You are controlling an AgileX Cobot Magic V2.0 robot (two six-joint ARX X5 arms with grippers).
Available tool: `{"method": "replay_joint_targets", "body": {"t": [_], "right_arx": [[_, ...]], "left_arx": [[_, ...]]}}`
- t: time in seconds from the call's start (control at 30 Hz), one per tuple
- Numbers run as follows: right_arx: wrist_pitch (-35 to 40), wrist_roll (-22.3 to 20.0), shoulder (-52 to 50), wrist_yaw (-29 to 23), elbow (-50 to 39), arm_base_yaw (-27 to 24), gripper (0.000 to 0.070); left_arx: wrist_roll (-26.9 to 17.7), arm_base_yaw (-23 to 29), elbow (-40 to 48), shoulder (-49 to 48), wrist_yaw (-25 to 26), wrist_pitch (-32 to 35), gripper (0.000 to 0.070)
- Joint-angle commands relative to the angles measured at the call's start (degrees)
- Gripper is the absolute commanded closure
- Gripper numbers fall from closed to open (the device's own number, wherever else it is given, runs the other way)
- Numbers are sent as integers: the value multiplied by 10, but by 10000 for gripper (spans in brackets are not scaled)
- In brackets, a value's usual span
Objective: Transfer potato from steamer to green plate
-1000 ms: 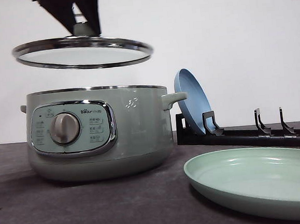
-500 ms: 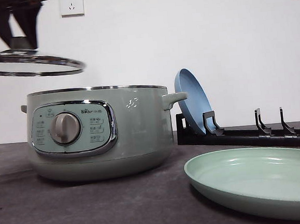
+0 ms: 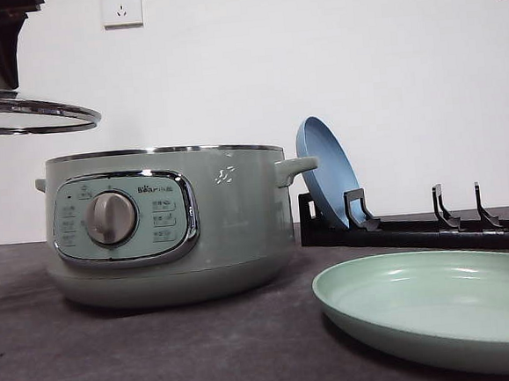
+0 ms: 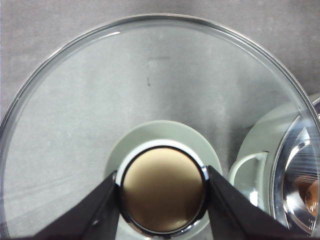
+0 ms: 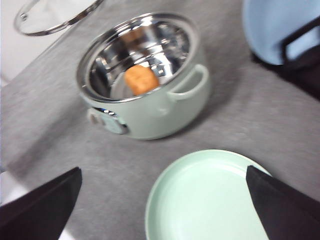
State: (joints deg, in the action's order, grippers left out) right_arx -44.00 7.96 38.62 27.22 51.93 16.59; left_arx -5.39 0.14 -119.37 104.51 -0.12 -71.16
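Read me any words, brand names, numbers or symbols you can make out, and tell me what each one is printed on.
"Bear" with characters beside it: brand mark on the control panel of the steamer, small, only partly legible.
Button labels around the grey dial: too small to read.
Embossed swirl emblem on the steamer's wall: a sign, not letters.
Green plate, blue plate, glass lid: no text seen.

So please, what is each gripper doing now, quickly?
Left gripper: closed on the knob of the glass lid, held in the air.
Right gripper: open, holding nothing, above the green plate.
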Motion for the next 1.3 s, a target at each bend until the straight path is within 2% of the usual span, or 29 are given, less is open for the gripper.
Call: {"method": "replay_joint_targets", "body": {"t": [0.0,0.33,0.47,0.7,0.83,1.0,1.2,1.27], "right_arx": [[18,2,38,6,25,11,37],[15,-71,312,7,216,97,44],[-5,-107,427,6,320,127,47],[-69,-146,622,1,524,167,47],[-75,-162,714,-4,615,189,47],[-71,-196,793,-7,675,213,47],[-57,-256,843,-78,679,237,47],[-55,-264,855,-81,679,238,47]], "left_arx": [[1,2,-25,-1,1,15,700],[5,2,-25,-1,1,17,700],[5,2,-25,-1,1,17,700],[5,2,-25,-1,1,18,700],[5,2,-25,-1,1,19,700],[5,2,-25,-1,1,19,700],[8,2,-24,-1,1,17,700],[9,2,-24,-1,1,18,700]]}}
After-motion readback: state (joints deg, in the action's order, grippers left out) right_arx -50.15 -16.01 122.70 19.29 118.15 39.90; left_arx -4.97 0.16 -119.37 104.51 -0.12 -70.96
